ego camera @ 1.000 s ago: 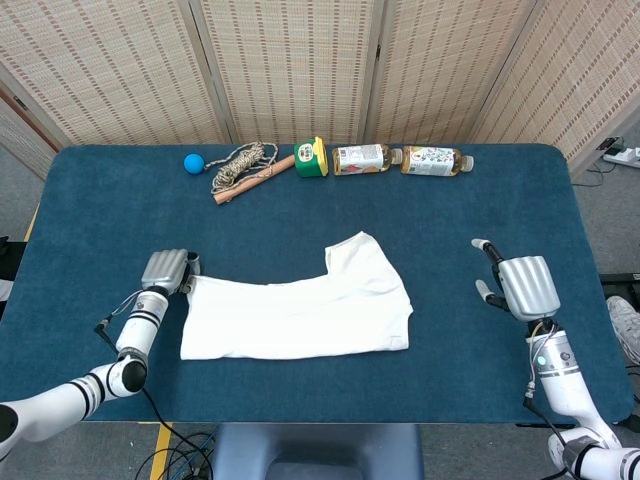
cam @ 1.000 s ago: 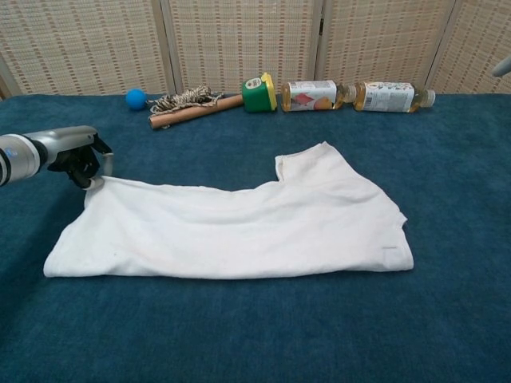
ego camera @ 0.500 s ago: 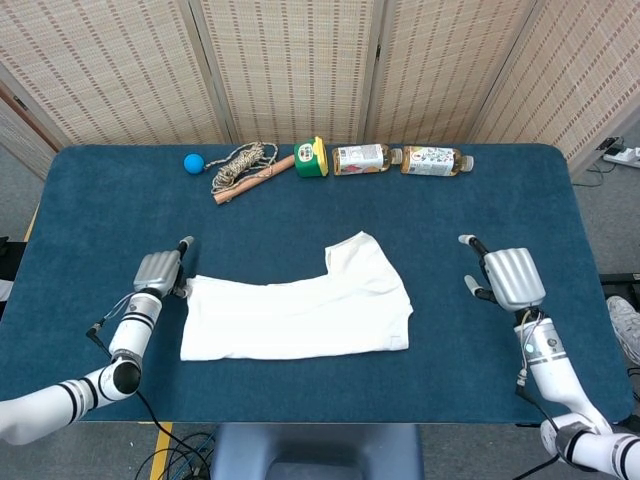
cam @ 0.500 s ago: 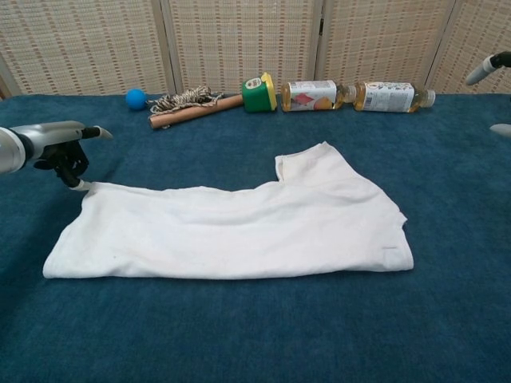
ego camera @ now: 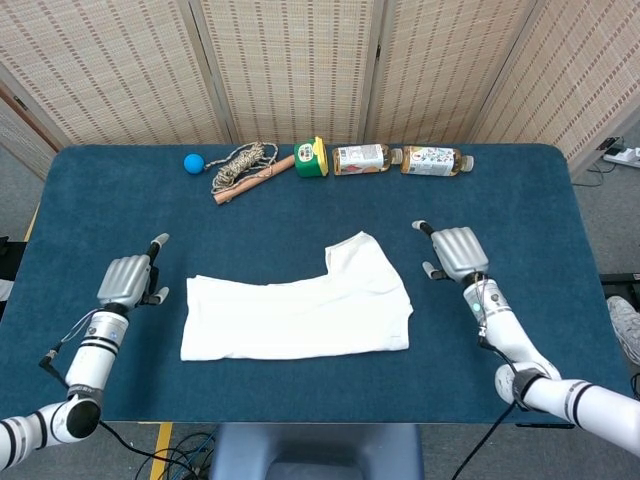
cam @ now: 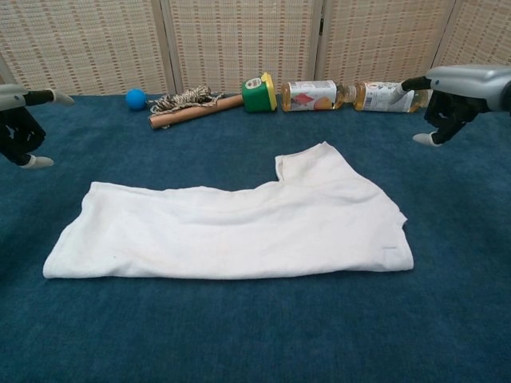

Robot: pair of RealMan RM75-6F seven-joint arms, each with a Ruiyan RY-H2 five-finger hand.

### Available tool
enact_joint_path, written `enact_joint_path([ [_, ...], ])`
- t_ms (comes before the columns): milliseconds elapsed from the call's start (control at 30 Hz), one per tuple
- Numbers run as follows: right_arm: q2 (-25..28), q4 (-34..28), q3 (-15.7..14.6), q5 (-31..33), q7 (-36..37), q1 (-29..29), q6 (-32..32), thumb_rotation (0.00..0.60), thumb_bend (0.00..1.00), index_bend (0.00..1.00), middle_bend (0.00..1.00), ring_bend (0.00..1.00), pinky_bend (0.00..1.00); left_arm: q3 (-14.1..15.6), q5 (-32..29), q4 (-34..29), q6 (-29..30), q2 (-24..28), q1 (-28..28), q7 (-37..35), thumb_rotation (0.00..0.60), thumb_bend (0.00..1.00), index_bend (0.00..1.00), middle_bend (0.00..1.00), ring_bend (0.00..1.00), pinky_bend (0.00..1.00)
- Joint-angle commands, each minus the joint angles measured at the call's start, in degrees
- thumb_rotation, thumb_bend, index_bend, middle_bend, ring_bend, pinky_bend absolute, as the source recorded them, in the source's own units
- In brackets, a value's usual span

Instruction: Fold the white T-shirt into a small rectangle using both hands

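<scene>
— Where's the T-shirt (ego camera: 300,310) now?

— Flat on the blue surface (ego camera: 520,200), in the middle toward the near edge. It's a long strip, with the sleeve-and-collar part sticking up on the side toward the bottles (ego camera: 400,159). Not a small rectangle yet.

— What just changed?

— A second ago the left hand (ego camera: 127,279) was at the shirt's far-left corner, fingers closed there. It has since let go and pulled away, so it now sits clear of the shirt on its left side. Its fingers are spread and hold nothing.

— And the right hand (ego camera: 455,251)?

— It was well off to the shirt's right. It has moved in and now hovers near the shirt's right edge, beside the raised sleeve part, not touching the cloth. Fingers apart, nothing in them.

— Did the shirt itself move?

— Barely. The left corner looks settled flat where it was released; the outline is otherwise the same.

— So what does that mean for the job?

— My reading: one fold is finished and the hands are resetting. With the right hand closing on the right edge, the next fold likely brings that end across toward the left, shortening the strip.

— Anything else near?

— A green cup (ego camera: 311,158), a rope (ego camera: 240,163) with a stick and a blue ball (ego camera: 193,162), all well behind the shirt.
</scene>
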Motion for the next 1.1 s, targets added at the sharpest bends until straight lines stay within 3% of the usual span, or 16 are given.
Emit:
enact_joint_path([
  [33, -3.8, 3.6, 0.5, 7.8, -6.0, 5.1, -3.6, 0.600, 0.37, 0.14, 0.88, 0.92, 1.00, 1.0, 3.1, -2.8, 1.9, 2.4, 2.2, -2.2, 0.600, 0.35, 0.00, 0.80, 0.74, 0.93],
  [467, -15.4, 17.8, -1.1, 26.5, -15.8, 16.6, -7.5, 0.600, 0.39, 0.14, 0.88, 0.93, 1.00, 3.2, 9.9, -6.2, 4.6, 5.2, 6.7, -6.7, 0.600, 0.35, 0.00, 0.80, 0.74, 0.93],
  [833, -23.7, 31.6, -1.7, 35.0, -18.4, 23.2, -14.3, 0.600, 0.47, 0.16, 0.88, 0.93, 1.00, 4.0, 13.1, -5.9, 5.5, 6.4, 9.4, -10.3, 0.600, 0.35, 0.00, 0.80, 0.74, 0.93],
  [1100, -26.7, 37.6, -1.9, 37.8, -18.7, 26.1, -18.1, 0.600, 0.48, 0.17, 0.89, 0.93, 1.00, 4.3, 15.0, -6.1, 6.5, 7.2, 11.1, -12.3, 0.600, 0.35, 0.00, 0.80, 0.74, 0.93],
])
